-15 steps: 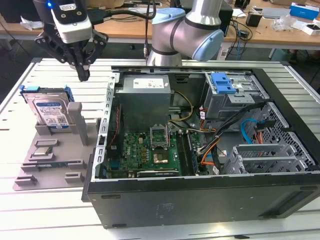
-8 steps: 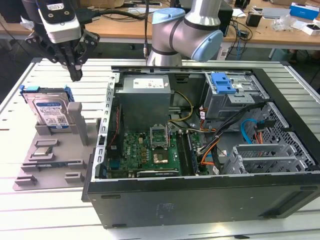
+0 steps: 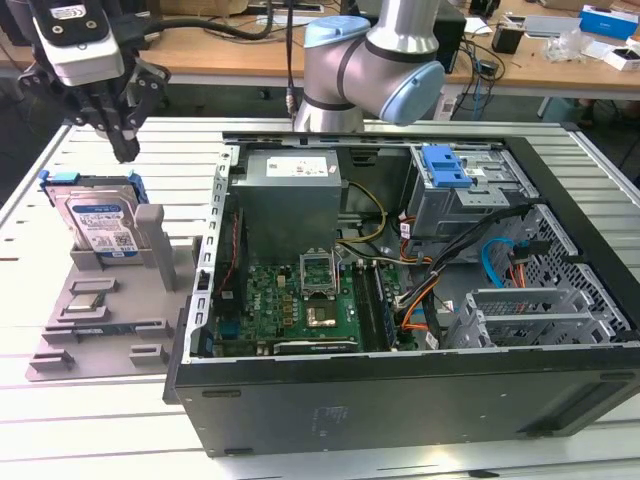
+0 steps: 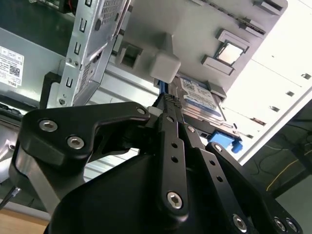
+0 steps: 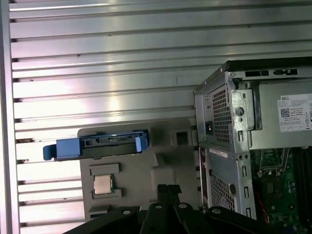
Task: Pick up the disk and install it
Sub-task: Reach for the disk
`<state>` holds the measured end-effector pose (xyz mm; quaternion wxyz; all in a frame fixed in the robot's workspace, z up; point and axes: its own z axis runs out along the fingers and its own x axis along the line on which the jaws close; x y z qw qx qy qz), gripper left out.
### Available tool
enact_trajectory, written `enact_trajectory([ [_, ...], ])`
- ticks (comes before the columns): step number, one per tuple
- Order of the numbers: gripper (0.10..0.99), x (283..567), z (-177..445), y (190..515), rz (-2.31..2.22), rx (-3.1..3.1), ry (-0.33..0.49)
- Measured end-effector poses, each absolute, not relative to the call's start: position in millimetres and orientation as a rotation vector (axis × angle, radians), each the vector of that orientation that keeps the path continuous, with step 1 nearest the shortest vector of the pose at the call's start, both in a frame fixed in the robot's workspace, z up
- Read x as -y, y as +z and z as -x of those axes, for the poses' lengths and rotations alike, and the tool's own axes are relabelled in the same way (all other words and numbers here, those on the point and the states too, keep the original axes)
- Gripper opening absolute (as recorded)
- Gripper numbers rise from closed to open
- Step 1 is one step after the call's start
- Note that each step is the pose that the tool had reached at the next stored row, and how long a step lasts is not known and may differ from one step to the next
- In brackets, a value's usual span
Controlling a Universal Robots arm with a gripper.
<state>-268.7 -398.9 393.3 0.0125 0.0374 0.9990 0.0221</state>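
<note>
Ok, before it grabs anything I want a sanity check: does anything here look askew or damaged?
Nothing stands out. The disk leans in its slot on the grey holder, undamaged as far as shows; the gripper hangs above it, not touching.

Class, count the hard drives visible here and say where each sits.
1. The disk leans in the grey holder beside the open computer case, at the exterior view's left, with the gripper hanging clear of it. More may be hidden in the case's drive bays.
</note>
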Motion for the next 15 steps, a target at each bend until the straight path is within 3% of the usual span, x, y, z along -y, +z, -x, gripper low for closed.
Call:
enact_trajectory([
  [15,0.106,398.8,305.2,393.3,-0.117,-3.114,0.069],
])
